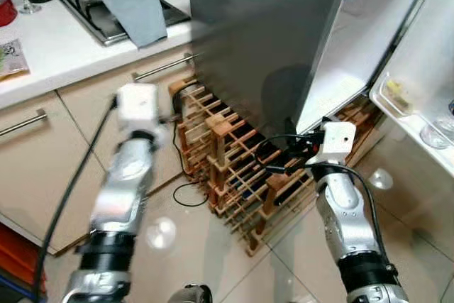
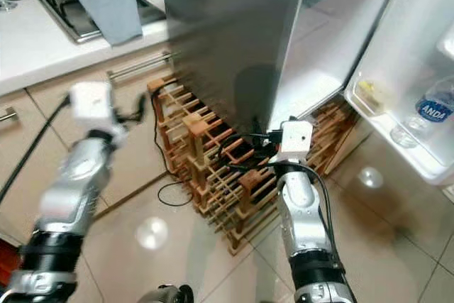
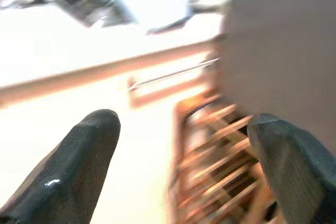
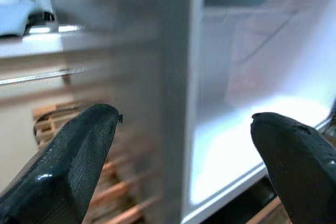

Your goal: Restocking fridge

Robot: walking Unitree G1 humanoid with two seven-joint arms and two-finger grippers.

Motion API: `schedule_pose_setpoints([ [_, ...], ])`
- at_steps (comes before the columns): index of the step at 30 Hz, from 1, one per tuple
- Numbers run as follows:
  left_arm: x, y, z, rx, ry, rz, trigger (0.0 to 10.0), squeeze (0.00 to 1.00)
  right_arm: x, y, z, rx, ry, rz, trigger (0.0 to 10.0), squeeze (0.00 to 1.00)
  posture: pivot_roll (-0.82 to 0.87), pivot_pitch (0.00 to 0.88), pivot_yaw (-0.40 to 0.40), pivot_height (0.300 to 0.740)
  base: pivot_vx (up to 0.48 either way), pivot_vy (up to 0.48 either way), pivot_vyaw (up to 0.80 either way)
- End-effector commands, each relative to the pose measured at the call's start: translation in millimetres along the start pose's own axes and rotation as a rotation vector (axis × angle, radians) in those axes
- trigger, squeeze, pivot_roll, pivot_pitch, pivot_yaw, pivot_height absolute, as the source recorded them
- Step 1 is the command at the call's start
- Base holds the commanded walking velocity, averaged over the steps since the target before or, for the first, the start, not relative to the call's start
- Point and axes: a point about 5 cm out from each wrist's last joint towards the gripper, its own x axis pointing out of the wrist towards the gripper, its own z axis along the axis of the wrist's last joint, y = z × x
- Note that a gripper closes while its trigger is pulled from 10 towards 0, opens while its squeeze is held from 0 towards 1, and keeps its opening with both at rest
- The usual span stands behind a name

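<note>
Fridge (image 1: 262, 40) is seen straight ahead with its door (image 2: 418, 69) swung wide to the right, a water bottle (image 2: 434, 108) already standing in the door shelf (image 2: 397, 148). A wooden wine rack (image 1: 234, 168) sits on the floor against the fridge's side. Both the left gripper (image 3: 184, 166) and the right gripper (image 4: 184, 156) are held spread apart and empty, raised before the cabinet (image 1: 42, 154) and the fridge edge. Judged from this, stock must first be fetched; the arms are best kept clear of the rack and door.
</note>
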Motion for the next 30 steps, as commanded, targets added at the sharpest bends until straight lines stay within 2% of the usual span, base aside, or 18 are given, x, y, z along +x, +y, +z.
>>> schedule_pose_setpoints([
  [1, -2.6, -1.1, 6.0, 0.038, -0.039, 0.014, 10.0, 0.0, 2.8, 5.7, 3.8, -0.007, 0.0, 0.027, 10.0, 0.12, -0.04, 0.0, 0.006, 0.74, 0.0, 0.0, 0.58],
  [3, -4.0, -1.0, 10.4, 0.063, -0.076, 0.013, 10.0, 0.0, 5.3, 8.3, 5.8, -0.01, -0.003, 0.039, 10.0, 0.12, -0.02, 0.0, -0.001, 0.74, 0.0, 0.0, 0.58],
  [6, -6.5, 0.4, 15.6, 0.02, -0.118, 0.02, 10.0, 0.0, 9.7, 13.1, 8.6, -0.01, -0.007, 0.063, 10.0, 0.12, -0.01, 0.0, -0.006, 0.74, 0.0, 0.0, 0.57],
  [12, -7.3, -3.8, 18.3, 0.001, -0.144, -0.018, 10.0, 0.0, 14.1, 19.8, 12.6, 0.001, -0.01, 0.088, 10.0, 0.13, -0.01, 0.0, 0.002, 0.74, 0.0, 0.0, 0.57],
  [15, -6.8, -6.7, 18.4, -0.025, -0.145, -0.038, 10.0, 0.0, 13.8, 21.8, 10.9, -0.002, -0.005, 0.101, 10.0, 0.12, 0.0, 0.0, 0.008, 0.74, 0.0, 0.475, 0.56],
  [21, -9.0, -16.8, 22.6, 0.001, -0.184, -0.064, 10.0, 0.0, 13.6, 21.2, 8.7, 0.007, 0.004, 0.1, 10.0, 0.13, 0.0, 0.0, 0.01, 0.74, 0.0, 0.47, 0.56],
  [24, -7.2, -19.4, 24.7, 0.036, -0.181, -0.029, 10.0, 0.0, 11.0, 21.7, 8.5, 0.001, -0.009, 0.106, 10.0, 0.12, 0.01, 0.0, 0.004, 0.74, 0.0, 0.0, 0.56],
  [26, -6.8, -23.8, 21.9, 0.037, -0.171, -0.037, 10.0, 0.0, 6.8, 16.6, -0.5, -0.035, 0.031, 0.084, 10.0, 0.09, 0.02, 0.0, -0.017, 0.74, 0.0, 0.0, 0.0],
  [28, -5.6, -22.2, 24.3, 0.019, -0.176, -0.052, 10.0, 0.0, 4.6, 15.6, -2.4, -0.03, 0.053, 0.086, 10.0, 0.1, 0.03, 0.0, -0.029, 0.74, 0.0, 0.0, 0.0],
  [30, -6.8, -22.5, 25.6, 0.068, -0.195, -0.073, 10.0, 0.0, 2.0, 20.7, -2.8, -0.054, 0.049, 0.138, 10.0, 0.13, 0.03, 0.0, -0.035, 0.74, 0.0, 0.0, 0.69],
])
